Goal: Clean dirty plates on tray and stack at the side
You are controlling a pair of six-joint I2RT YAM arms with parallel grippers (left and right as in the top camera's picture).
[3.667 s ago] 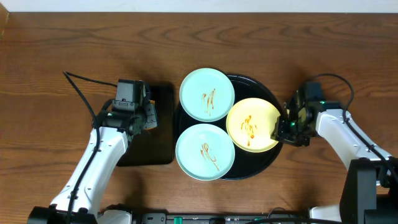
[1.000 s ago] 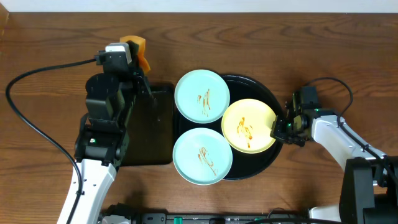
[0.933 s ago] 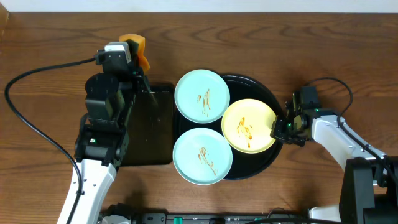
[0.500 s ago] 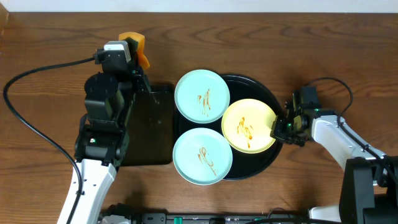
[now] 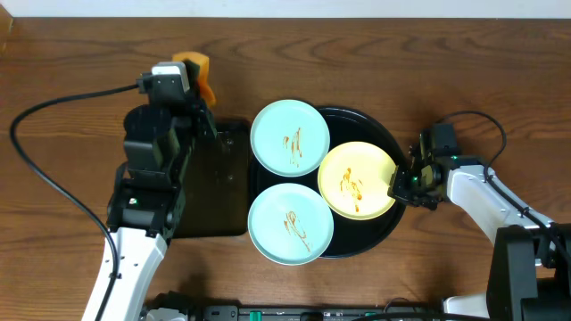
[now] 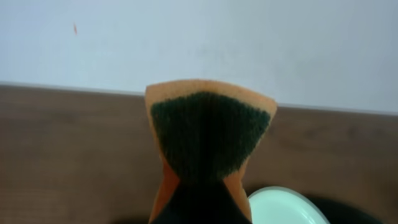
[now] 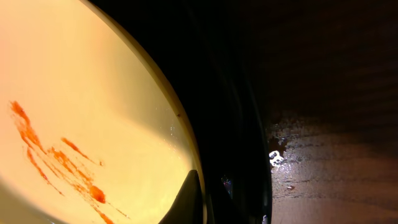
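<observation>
Plates [image 5: 290,136], all three sauce-streaked, lie on the tray [image 5: 379,134]. Left gripper [image 6: 200,208]: jaws pinched tight on a sponge [image 6: 210,134], dark scouring face toward the wrist camera, raised near the far corner of the rectangular tray [image 5: 227,178]. Right gripper [image 5: 406,185]: at the right rim of the yellow plate [image 5: 355,180]; whether its jaws clamp cannot be told. A good wipe likely needs that rim steadied while the sponge comes down flat across the streaks [image 7: 56,149].
</observation>
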